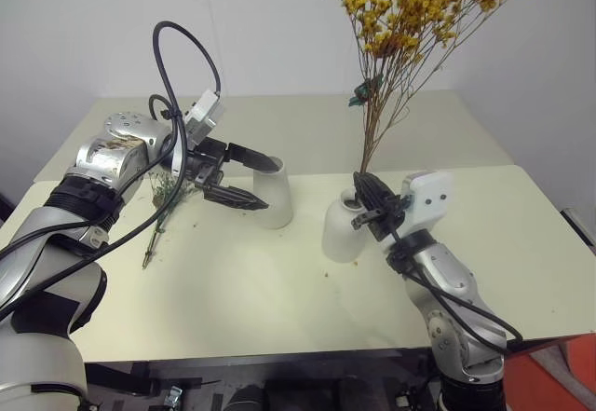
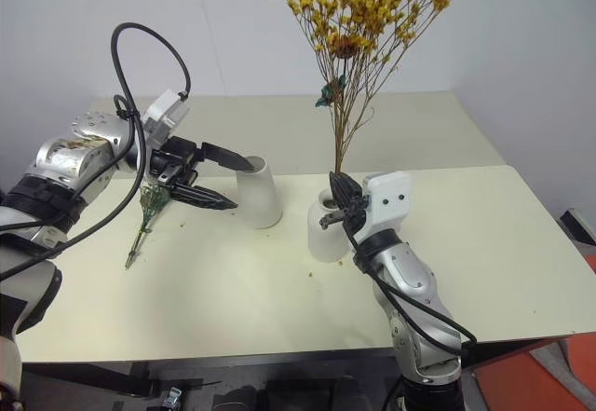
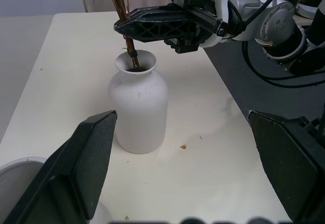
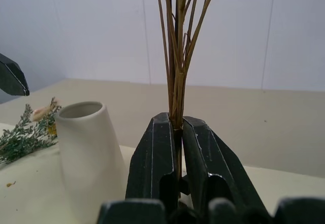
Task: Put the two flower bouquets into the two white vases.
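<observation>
Over the short vase, the yellow bunch is held with its stem ends just inside the neck.

The right gripper is clamped on the stems of the yellow bunch, whose tips sit in the mouth of the short vase. If released too early, the top-heavy bunch could lean and tip that vase. The left gripper hangs spread and empty beside the tall vase, which could be knocked by it. The grey-green bunch lies on the table, unplaced.
</observation>
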Action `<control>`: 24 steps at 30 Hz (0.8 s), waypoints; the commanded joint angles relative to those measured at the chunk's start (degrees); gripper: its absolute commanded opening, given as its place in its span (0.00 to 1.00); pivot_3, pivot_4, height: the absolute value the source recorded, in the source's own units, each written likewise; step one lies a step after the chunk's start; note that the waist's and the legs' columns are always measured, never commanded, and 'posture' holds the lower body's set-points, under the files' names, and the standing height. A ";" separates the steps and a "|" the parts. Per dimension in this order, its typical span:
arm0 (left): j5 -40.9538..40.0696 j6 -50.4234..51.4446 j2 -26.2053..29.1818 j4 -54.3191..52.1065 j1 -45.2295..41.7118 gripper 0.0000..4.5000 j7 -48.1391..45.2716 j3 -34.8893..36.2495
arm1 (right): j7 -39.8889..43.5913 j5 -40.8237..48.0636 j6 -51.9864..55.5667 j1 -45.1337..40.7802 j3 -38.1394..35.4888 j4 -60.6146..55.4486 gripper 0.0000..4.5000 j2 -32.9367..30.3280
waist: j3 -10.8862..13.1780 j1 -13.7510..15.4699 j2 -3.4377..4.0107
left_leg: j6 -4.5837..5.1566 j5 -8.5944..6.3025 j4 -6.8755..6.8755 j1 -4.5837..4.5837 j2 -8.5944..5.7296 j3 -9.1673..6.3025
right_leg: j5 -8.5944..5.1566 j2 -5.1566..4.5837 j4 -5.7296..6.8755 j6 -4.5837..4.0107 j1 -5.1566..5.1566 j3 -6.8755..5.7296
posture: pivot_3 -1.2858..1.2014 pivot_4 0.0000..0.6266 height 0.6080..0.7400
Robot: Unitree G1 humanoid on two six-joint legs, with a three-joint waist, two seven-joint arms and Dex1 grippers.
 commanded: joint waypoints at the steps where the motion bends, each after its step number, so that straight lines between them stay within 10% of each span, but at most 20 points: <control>1: 0.22 -0.34 0.28 0.00 -0.49 1.00 -0.20 2.09 | 0.09 0.10 -2.15 -0.14 0.04 -1.80 0.10 0.23 | 0.00 -0.03 0.00 | 0.00 0.00 0.00 0.00 0.00 0.00 | 0.00 0.00 0.00 0.01 0.00 0.00 | 0.52 0.24 1.00; 9: 0.43 -0.57 -0.24 0.83 -0.66 1.00 -0.20 2.38 | 0.50 -1.80 -4.91 0.51 0.83 -2.26 0.60 -0.47 | 0.00 0.00 0.00 | 0.00 0.00 0.00 0.00 0.00 0.00 | -0.01 0.01 0.00 0.02 0.00 0.00 | 0.52 0.24 1.00; 24: 0.43 -0.27 -0.53 1.43 -0.66 1.00 -0.20 3.12 | 1.84 -2.87 -9.06 5.16 0.04 -6.16 0.60 -2.37 | 0.00 -0.01 -0.01 | 0.00 0.00 0.00 0.00 -0.01 0.00 | -0.01 0.01 -0.02 0.01 0.01 0.02 | 0.52 0.24 1.00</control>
